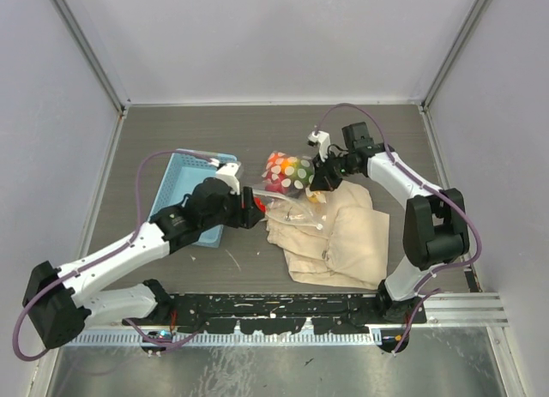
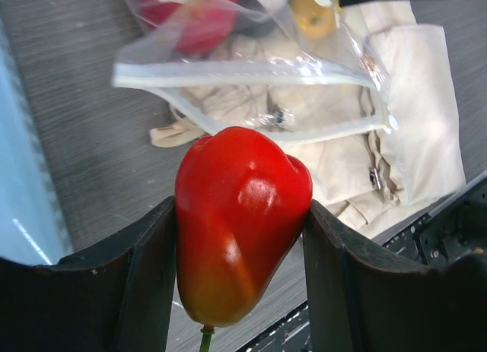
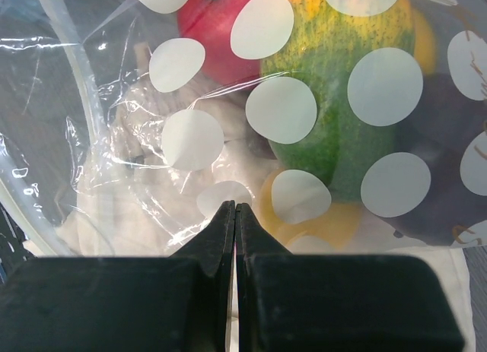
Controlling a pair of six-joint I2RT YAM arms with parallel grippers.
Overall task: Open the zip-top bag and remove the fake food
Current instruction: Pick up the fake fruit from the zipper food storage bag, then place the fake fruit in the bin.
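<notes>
— One red pepper [image 2: 242, 223] is seen clamped between the jaws of the left gripper [image 1: 251, 207], just left of the beige cloth bag [image 1: 347, 238].
— Where is the zip-top bag [image 1: 290, 184] found?
— It is draped over the cloth bag's far left corner, with its mouth gaping toward the pepper. The remaining fake food [image 3: 335, 116] is bunched in its spotted far end. There the jaws of the right gripper [image 3: 236, 209] are pressed shut on the film.

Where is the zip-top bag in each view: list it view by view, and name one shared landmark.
Top external: zip-top bag at picture centre.
Left wrist: bag across the top, mouth toward camera.
Right wrist: bag fills most of the frame.
Shared landmark: beige cloth bag under it.
</notes>
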